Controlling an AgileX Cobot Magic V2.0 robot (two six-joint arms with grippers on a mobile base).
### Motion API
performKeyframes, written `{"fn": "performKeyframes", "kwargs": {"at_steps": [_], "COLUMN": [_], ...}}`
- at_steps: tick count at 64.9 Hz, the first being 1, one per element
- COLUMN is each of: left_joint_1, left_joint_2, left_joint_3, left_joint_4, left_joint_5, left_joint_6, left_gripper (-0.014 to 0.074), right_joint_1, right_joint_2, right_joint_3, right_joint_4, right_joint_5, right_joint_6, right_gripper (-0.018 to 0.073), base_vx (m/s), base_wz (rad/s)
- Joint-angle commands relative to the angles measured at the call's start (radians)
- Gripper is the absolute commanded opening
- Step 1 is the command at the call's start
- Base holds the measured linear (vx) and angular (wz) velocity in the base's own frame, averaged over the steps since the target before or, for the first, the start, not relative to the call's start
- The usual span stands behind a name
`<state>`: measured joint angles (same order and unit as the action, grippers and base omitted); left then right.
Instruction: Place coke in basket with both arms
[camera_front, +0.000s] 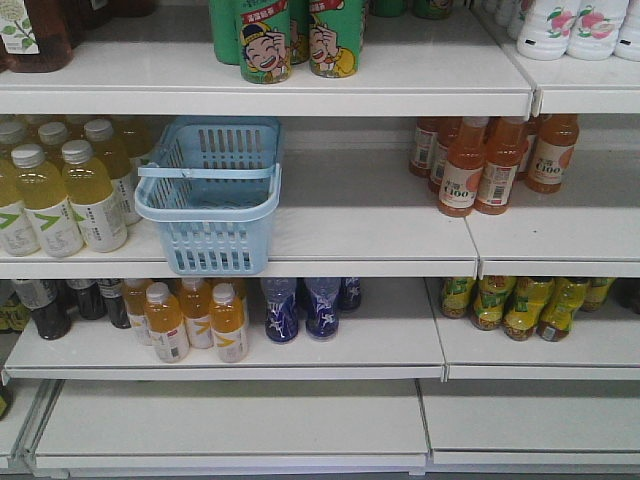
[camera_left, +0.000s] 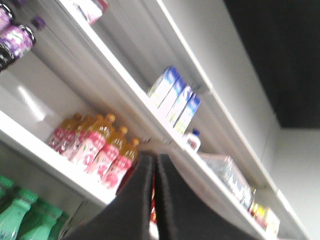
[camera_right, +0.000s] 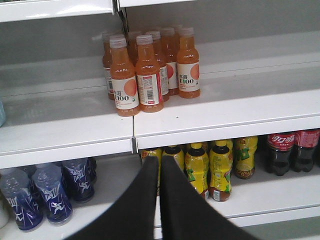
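- You are looking for the small plastic bottle of dark cola with a red label in white script. It is standing upright on the lower white shelf, near the right edge of the right wrist view. A second bottle of the same kind is touching it on its right.
- Its long axis is running vertically. The shelf lip above is hiding the cap.
- The yellow-labelled bottles are standing just beside it on its left, between it and the jaws.
- The right gripper is pointing at the shelf front. Its jaws are pressing together with nothing between them. The cola is lying to the right of them and beyond.
- The left gripper is showing jaws drawn together to a thin slit. A sliver of red is showing in the slit, and you cannot identify it. This view is taking in other shelving and no cola.
- Judge the right arm the nearer one: it is needing to part its jaws, swing right and approach side-on.
- The pale blue slotted plastic basket is sitting on the middle shelf, left of centre and apparently empty.
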<state>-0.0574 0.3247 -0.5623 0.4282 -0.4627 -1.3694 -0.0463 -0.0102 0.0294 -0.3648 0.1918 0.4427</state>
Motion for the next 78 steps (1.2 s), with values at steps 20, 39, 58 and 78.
{"fn": "performKeyframes", "kwargs": {"at_steps": [20, 39, 58, 78], "left_joint_1": [-0.004, -0.004, -0.004, -0.004], "left_joint_2": [0.572, 0.947, 1.245, 1.449], "left_joint_3": [-0.06, -0.061, -0.191, -0.352], "left_joint_4": [0.305, 0.294, 0.2, 0.201], "left_joint_5": [-0.283, -0.445, -0.488, -0.554], "left_joint_6": [-0.42, -0.456, -0.445, -0.419], "left_gripper": [0.0155, 0.0536, 0.0598, 0.0587], "right_joint_1": [-0.001, -0.001, -0.001, -0.001], "right_joint_2": [-0.019, -0.019, -0.019, -0.019], "right_joint_3": [0.01, 0.01, 0.01, 0.01], "right_joint_4": [-0.016, -0.016, -0.016, -0.016], "right_joint_5": [-0.065, -0.065, -0.067, -0.067], "right_joint_6": [-0.004, -0.004, -0.004, -0.004], "right_gripper": [-0.0004, -0.0004, -0.0004, -0.0004], "base_vx": [0.0, 0.0, 0.0, 0.0], "base_wz": [0.0, 0.0, 0.0, 0.0]}}
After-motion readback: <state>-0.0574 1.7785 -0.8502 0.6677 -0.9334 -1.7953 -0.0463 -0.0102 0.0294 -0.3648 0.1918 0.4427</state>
